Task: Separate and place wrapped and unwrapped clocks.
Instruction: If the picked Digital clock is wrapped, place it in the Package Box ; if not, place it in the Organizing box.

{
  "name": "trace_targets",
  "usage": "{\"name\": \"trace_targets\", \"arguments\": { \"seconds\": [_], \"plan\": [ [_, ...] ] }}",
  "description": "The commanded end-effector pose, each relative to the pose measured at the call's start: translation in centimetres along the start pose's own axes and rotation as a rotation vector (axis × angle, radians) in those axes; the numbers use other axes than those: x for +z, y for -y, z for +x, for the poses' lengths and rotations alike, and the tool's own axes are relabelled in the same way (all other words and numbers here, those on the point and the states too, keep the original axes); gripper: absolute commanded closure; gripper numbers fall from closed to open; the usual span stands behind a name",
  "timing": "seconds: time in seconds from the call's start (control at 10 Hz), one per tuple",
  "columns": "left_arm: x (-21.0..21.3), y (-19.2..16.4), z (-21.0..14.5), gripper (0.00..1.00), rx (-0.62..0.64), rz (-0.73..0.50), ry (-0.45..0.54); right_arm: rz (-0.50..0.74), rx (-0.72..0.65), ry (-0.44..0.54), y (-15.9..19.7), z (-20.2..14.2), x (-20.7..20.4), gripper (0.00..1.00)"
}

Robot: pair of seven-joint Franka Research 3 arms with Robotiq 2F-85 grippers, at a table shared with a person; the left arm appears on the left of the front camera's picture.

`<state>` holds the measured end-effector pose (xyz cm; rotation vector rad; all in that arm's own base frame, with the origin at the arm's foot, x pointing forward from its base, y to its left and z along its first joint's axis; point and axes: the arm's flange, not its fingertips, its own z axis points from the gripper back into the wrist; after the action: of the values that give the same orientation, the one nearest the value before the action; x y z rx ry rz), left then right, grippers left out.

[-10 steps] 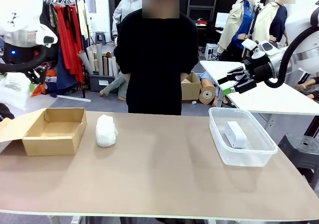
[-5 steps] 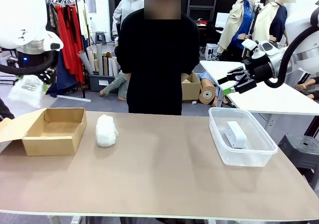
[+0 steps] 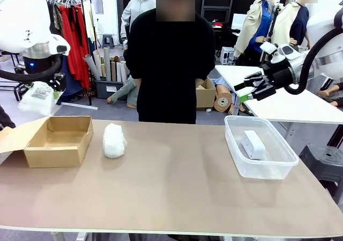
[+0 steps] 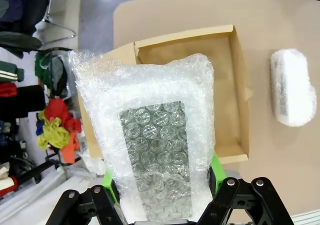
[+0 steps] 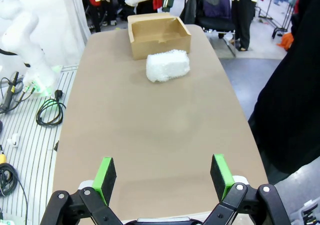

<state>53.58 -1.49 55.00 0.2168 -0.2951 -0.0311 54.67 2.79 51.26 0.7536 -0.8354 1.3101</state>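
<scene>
My left gripper (image 3: 40,87) is shut on a clock wrapped in clear bubble wrap (image 3: 36,98), held in the air just behind the open cardboard box (image 3: 56,139). In the left wrist view the wrapped clock (image 4: 155,150) sits between the green pads (image 4: 111,191), over the box (image 4: 200,80). A second wrapped clock in white bubble wrap (image 3: 113,140) lies on the table right of the box. The bare white clock (image 3: 252,143) lies in the clear plastic tub (image 3: 278,168). My right gripper (image 3: 248,89) hangs open and empty above the tub's far side.
A person in black (image 3: 167,64) stands at the far edge of the table, hands not over it. The brown tabletop (image 3: 177,187) is bare between the white bundle and the tub. The box's flap (image 3: 10,139) hangs open at the left.
My left arm has carried the clear-wrapped clock to the right, closer to the cardboard box. The right arm and the things on the table have stayed still.
</scene>
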Motion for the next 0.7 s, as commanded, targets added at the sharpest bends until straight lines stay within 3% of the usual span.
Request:
{"name": "trace_targets", "arguments": {
  "seconds": [0.0,0.3,0.4,0.6],
  "plan": [
    [0.3,-0.2,-0.2,1.0,-0.004,0.015,0.008,-0.001,0.003,-0.001,0.0,0.1,0.0,0.0],
    [-0.2,-0.3,0.4,1.0,0.017,0.005,-0.014,-0.001,0.003,-0.001,0.0,0.1,0.0,0.0],
    [-1.1,-0.7,0.6,1.0,-0.016,-0.043,-0.106,-0.001,0.003,-0.001,0.0,0.1,0.0,0.0],
    [-3.7,-2.3,1.7,1.0,-0.028,-0.106,-0.104,-0.001,0.003,-0.001,0.0,0.1,0.0,0.0]
  ]
}}
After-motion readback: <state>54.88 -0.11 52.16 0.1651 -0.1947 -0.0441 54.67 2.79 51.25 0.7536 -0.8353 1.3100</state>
